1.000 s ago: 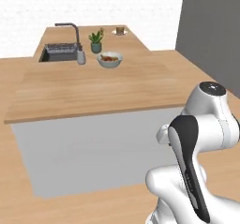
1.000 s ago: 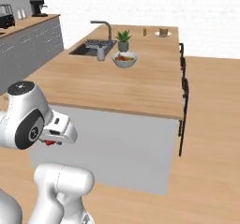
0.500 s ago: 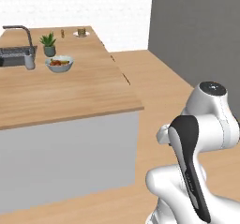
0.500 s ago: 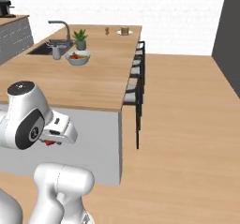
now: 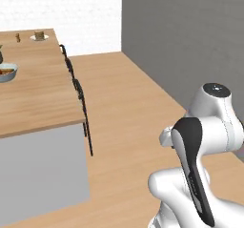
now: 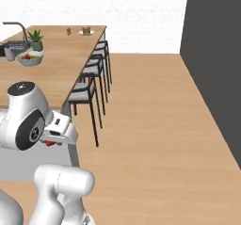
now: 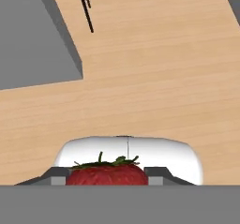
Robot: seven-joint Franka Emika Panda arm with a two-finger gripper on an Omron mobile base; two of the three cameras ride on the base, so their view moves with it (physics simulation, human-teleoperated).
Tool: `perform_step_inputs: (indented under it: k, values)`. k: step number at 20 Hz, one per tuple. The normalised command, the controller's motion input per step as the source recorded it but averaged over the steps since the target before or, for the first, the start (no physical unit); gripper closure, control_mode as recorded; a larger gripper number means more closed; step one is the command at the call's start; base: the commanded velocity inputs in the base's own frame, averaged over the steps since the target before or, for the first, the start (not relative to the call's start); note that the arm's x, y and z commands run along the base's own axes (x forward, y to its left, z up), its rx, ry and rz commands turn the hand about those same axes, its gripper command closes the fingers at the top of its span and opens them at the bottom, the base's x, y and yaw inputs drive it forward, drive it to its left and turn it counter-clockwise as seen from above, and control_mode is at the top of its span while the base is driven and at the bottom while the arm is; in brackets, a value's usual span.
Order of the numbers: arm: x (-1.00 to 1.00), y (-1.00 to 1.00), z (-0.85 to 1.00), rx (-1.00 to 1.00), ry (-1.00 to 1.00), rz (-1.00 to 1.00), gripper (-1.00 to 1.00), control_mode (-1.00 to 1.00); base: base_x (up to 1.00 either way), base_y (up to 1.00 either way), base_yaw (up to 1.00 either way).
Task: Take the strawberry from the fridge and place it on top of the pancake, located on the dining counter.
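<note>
My gripper [image 7: 108, 176] is shut on the strawberry [image 7: 107, 174], a small red fruit with green leaves held between the two dark fingertips [image 7: 56, 175]. A sliver of the red strawberry [image 6: 51, 143] also peeks out under the hand in the right base view. The pancake [image 5: 39, 35] sits on its small white plate at the far end of the dining counter [image 5: 38, 103], well away from the hand. From the right side the pancake [image 6: 86, 31] stands near the counter's far right corner. The fridge is out of view.
A brown shaker stands left of the pancake. A bowl of food [image 6: 29, 58], a potted plant [image 6: 35, 39] and a faucet [image 6: 16, 26] occupy the counter's left part. Dark stools [image 6: 89, 78] line its right edge. A dark grey wall [image 6: 212, 54] bounds the wooden floor [image 6: 150, 125].
The base has swung right, so the whole scene has slid left: the counter moved aside, and the stools, floor and grey wall came into view. The strawberry stays held.
</note>
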Motion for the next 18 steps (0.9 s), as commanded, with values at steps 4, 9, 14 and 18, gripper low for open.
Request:
perform_step_inputs:
  k: [4, 9, 14, 18]
  values:
    - [0.0, 0.0, 0.0, 0.0, 0.0, 0.0, 1.0, 1.0, 0.59, -0.52, 0.21]
    - [0.0, 0.0, 0.0, 0.0, 0.0, 0.0, 1.0, 1.0, 0.78, -0.41, 0.22]
    - [0.0, 0.0, 0.0, 0.0, 0.0, 0.0, 1.0, 1.0, 0.88, -0.47, 0.24]
    - [0.0, 0.0, 0.0, 0.0, 0.0, 0.0, 1.0, 1.0, 0.72, -0.67, 0.21]
